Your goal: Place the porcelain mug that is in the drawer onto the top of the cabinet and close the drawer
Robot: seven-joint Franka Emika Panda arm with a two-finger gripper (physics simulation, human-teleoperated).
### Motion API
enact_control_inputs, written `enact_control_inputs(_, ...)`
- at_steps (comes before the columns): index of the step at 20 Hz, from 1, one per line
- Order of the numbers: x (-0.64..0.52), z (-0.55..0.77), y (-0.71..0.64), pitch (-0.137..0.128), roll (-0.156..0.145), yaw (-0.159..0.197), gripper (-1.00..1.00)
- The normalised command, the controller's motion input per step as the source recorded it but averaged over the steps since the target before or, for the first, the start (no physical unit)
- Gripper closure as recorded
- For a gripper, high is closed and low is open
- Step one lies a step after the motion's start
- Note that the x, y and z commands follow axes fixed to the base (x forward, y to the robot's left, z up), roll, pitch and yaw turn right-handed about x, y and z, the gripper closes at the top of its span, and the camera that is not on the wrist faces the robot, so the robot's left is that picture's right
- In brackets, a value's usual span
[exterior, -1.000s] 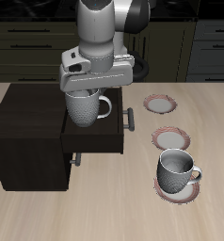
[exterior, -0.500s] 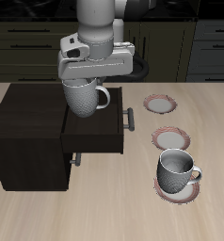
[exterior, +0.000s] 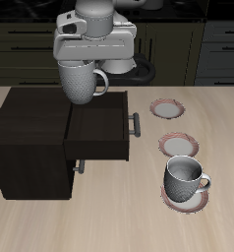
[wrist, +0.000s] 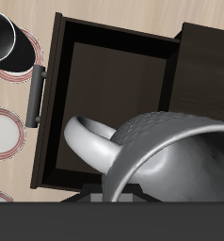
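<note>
The porcelain mug (exterior: 82,83), pale grey and speckled, hangs in the air above the open drawer (exterior: 101,133), near the cabinet's edge. My gripper (exterior: 80,67) is shut on its rim, and its handle points toward the saucers. In the wrist view the mug (wrist: 170,151) fills the foreground, and the empty drawer interior (wrist: 109,104) lies below it. The drawer's grey bar handle (exterior: 136,125) faces the saucers. The dark cabinet's (exterior: 29,123) flat top is bare.
A second grey mug (exterior: 184,178) stands on a pinkish saucer near the table's front edge. Two empty saucers (exterior: 169,108) (exterior: 178,146) lie beside the drawer. A smaller handle (exterior: 78,166) sits on the lower cabinet front.
The gripper has risen with the mug, lifting it out of the drawer, and moved slightly toward the cabinet top. The drawer stays open.
</note>
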Motion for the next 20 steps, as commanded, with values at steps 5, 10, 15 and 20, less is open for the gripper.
enact_control_inputs(5, 0.04, 0.21, -0.39, -0.025, -0.041, -0.034, 1.00)
enact_control_inputs(10, 0.04, 0.11, -0.49, -0.006, -0.056, -0.058, 1.00)
enact_control_inputs(15, 0.10, 0.03, -0.60, 0.001, -0.078, -0.038, 1.00)
enact_control_inputs(20, 0.08, -0.07, -0.33, 0.007, -0.054, -0.028, 1.00)
